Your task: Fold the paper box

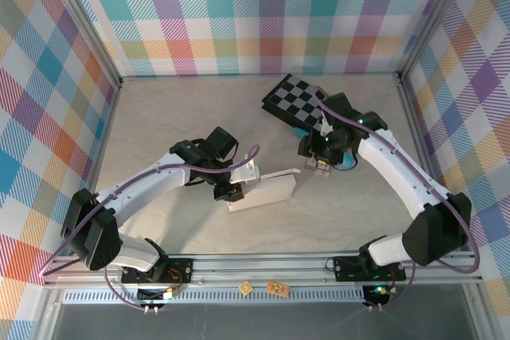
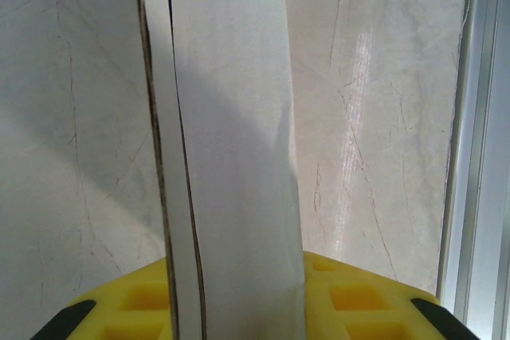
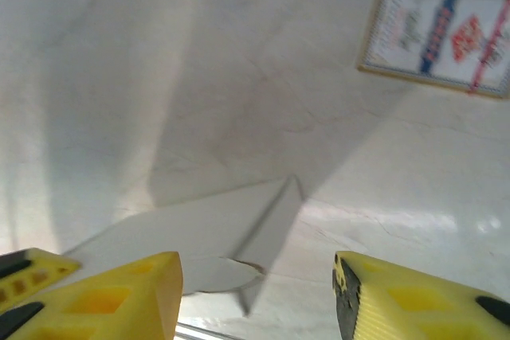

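Left pincer (image 1: 237,189) pinching the paper box (image 1: 269,191)
Right pincer (image 3: 256,276) spread wide, the paper box's edge just ahead of it.

From above and behind the arms (image 1: 151,181) we look down on the whole table (image 1: 159,117), while each wrist camera peers close along its fingers (image 3: 103,300), both sharing the paper box (image 1: 267,190).

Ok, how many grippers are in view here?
2. The left gripper grips the paper box mid-table; the right gripper hangs open by the checkered board's near edge.
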### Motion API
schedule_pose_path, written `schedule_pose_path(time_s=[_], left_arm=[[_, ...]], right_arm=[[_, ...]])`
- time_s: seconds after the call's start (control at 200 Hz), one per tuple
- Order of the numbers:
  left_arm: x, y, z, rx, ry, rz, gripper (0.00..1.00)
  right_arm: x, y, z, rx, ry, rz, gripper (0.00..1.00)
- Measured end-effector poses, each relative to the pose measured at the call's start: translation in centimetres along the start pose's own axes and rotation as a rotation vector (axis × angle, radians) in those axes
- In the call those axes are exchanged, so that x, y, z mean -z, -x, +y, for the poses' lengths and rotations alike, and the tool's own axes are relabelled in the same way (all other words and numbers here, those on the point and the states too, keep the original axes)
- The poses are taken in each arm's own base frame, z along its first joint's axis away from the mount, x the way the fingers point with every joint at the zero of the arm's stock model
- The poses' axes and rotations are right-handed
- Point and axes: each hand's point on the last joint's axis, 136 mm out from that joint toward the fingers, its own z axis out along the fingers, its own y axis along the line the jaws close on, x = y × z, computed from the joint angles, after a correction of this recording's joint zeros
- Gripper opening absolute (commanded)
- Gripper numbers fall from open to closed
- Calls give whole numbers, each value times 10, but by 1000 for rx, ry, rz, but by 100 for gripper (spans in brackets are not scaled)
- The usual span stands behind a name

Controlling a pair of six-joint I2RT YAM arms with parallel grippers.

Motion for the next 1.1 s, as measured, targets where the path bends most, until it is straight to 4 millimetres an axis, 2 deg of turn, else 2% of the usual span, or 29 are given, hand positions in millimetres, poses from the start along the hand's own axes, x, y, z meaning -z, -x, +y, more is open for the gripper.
schedule_pose_path(time_s=[0.145, 0.27, 0.48, 0.645, 0.76, 0.94, 1.1], left_arm=[[0, 0, 2, 0, 9, 1, 30], [-3, -2, 5, 4, 19, 14, 31], [-8, -6, 8, 10, 19, 33, 33], [-9, -5, 10, 14, 32, 29, 36], [-10, -5, 12, 25, 37, 31, 37], [-13, -7, 13, 41, 33, 40, 38], [-14, -6, 13, 51, 32, 40, 33]], right_arm=[[1, -38, 0, -14, 31, 8, 54], [-9, -52, 8, -47, 53, 20, 55], [-31, -45, 10, -137, 48, 23, 54], [-48, -41, 14, -166, 38, 36, 43], [-49, -40, 17, -167, 43, 29, 34], [-49, -41, 18, -171, 42, 28, 34], [-46, -40, 14, -146, 21, 14, 43]])
